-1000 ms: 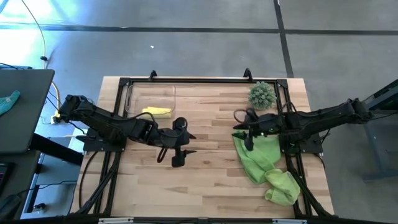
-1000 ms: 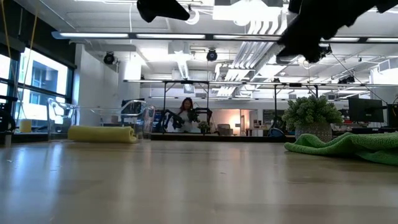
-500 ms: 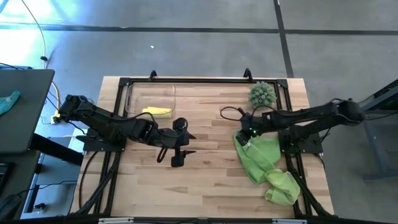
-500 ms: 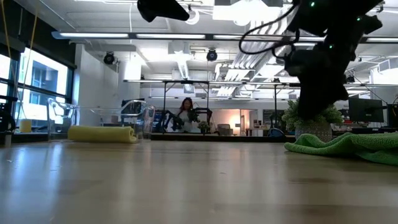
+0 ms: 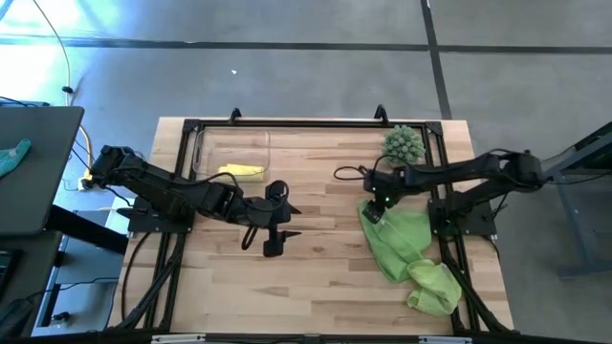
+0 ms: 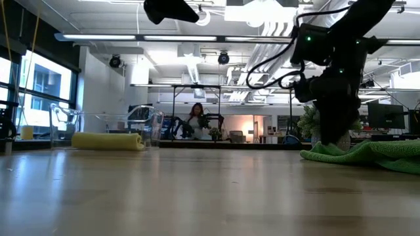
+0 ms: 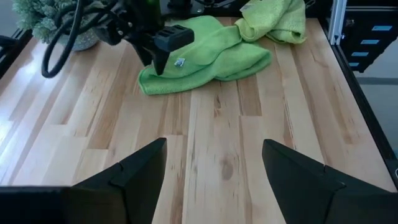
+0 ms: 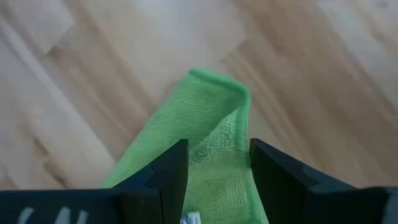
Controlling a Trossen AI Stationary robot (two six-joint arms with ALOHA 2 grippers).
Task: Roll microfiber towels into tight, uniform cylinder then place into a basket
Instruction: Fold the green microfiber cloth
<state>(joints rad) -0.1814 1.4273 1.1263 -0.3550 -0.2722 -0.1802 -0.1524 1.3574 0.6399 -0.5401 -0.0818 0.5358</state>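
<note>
Green towel (image 5: 394, 239) lies crumpled right of centre in high view, second green towel (image 5: 433, 287) bunched at lower right, touching it. Right gripper (image 5: 373, 212) sits at upper left corner of first towel, fingers (image 8: 163, 174) spread, straddling folded corner, not clamped. Yellow towel (image 5: 240, 172), rolled, lies in clear basket (image 5: 203, 143) at upper left. Left gripper (image 5: 279, 239) hovers over bare table (image 5: 316, 287) centre, fingers apart, holding nothing. Plant (image 5: 403, 144) upper right.
</note>
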